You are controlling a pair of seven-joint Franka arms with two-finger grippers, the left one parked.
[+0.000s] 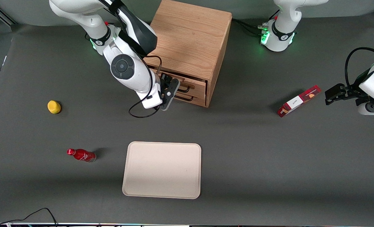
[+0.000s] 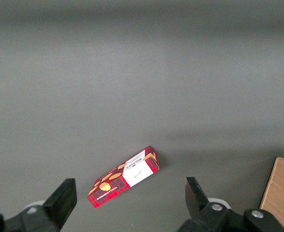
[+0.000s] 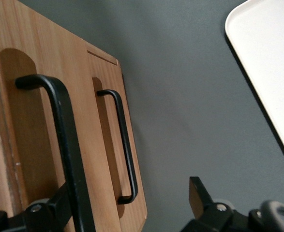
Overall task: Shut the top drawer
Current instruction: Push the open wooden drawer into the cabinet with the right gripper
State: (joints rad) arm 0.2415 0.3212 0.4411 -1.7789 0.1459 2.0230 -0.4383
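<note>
Right arm's claw spread open, empty, against top drawer handle.

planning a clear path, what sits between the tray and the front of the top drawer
The right arm's open claw: in the front view only it and bare grey table separate the tray from the top drawer. The claw hangs at the drawer front, above the table.

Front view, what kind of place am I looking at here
Probably a robot lab test bench, not a home. Robot arms are bolted to a grey table; the gripper, open, sits at the top drawer of a wooden cabinet. A tray and lemon look like props.
</note>
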